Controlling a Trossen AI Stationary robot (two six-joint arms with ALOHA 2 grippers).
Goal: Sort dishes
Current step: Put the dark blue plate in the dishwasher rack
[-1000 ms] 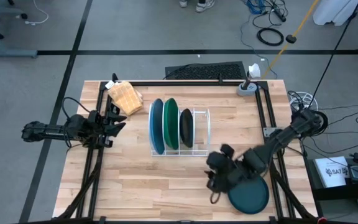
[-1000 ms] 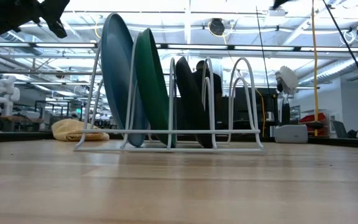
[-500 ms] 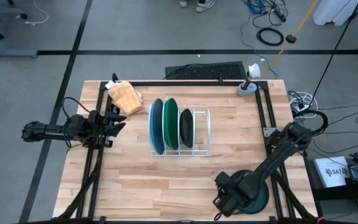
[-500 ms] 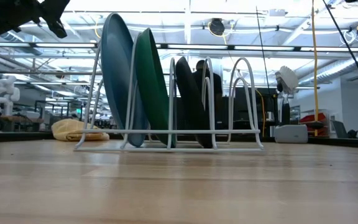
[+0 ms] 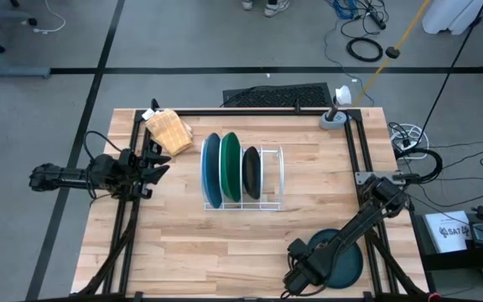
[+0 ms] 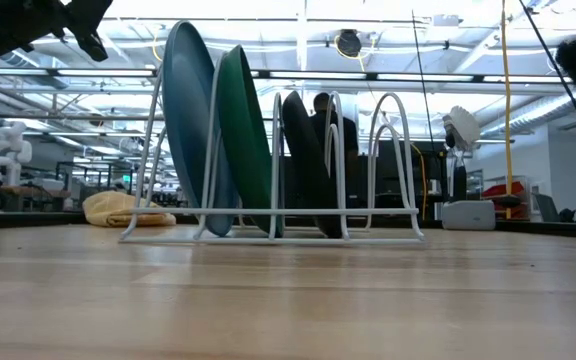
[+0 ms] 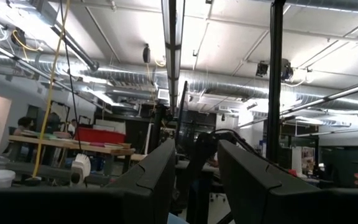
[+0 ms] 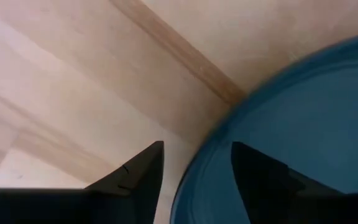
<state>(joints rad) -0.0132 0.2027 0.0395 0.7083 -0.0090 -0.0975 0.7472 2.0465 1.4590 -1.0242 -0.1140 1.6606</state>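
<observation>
Right gripper (image 5: 298, 270): low over the near right part of the table (image 5: 225, 243), fingers parted and holding nothing; one finger (image 8: 138, 171) over bare wood, the other over the plate.
Teal plate (image 5: 339, 260): flat on the table, its rim edge directly under the gripper, between the two fingers.
Handling: judged stiff, light, matte, low slip risk; unlikely to break if dropped. Lying flat, it offers only the rim; one finger must get under the edge.
Grip point: the rim nearest the gripper.
Rack (image 5: 268, 180): well beyond the gripper, mid-table; end slots free.
Black plate (image 5: 251, 172): upright in the rack, nearest the free slots.
Green plate (image 5: 231, 166): upright, next slot on.
Blue plate (image 5: 212, 170): upright, farthest slot.
Left gripper (image 5: 151, 164): far across the table at its left edge, idle, fingers apart, empty.
</observation>
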